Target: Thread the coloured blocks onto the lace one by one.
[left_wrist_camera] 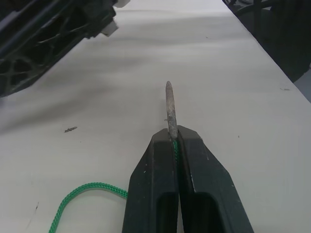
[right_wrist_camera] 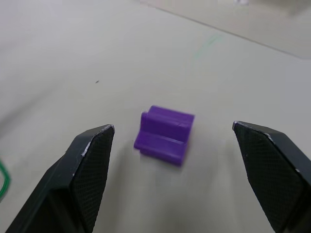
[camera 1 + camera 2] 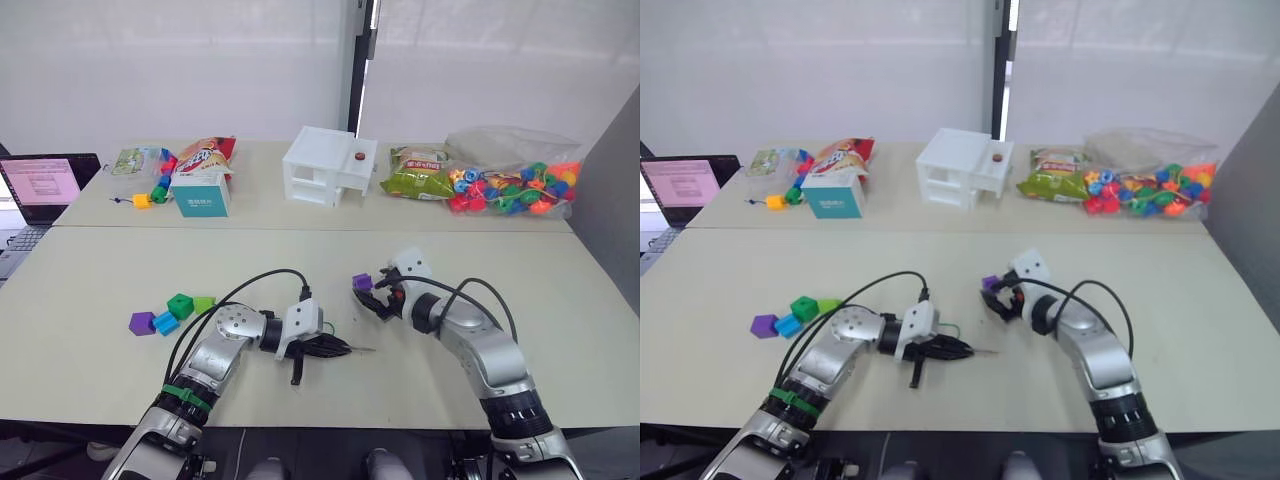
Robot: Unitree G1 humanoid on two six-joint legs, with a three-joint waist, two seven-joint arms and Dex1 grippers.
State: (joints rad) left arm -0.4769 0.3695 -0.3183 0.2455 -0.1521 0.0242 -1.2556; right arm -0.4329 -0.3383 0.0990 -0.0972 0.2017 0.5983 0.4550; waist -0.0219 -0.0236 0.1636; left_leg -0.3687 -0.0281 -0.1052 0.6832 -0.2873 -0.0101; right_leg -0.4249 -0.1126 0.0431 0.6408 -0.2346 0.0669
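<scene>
Currently the step in hand appears to be the pick-up of a further block for threading. The right gripper (image 2: 172, 133) has its jaws spread wide, one on either side of a purple block (image 2: 165, 134). The block rests on the table (image 3: 120, 270) between the two fingertips, roughly centred in the gap and clear of both pads; it is not yet held.

The left gripper (image 1: 173, 137) has its jaws pressed together on the lace (image 1: 85, 194), gripping it just behind the stiff silvery tip (image 1: 170, 108). The tip projects forward beyond the jaw ends, and the green cord trails back from beneath the jaws in a loose curve on the table. From the head camera, the tip points towards the right gripper, with a clear gap between the two.

The other blocks (image 3: 172, 313) lie in a cluster on the table well outboard of the left gripper: a second purple one, a blue one, a dark green one and a light green one. All are already on the lace.

Next move, as judged: close the right jaws squarely on the purple block, lift it, and orient it so that its hole faces the tip. The hole cannot be made out here, so its axis needs confirming before the block is brought up to the lace
</scene>
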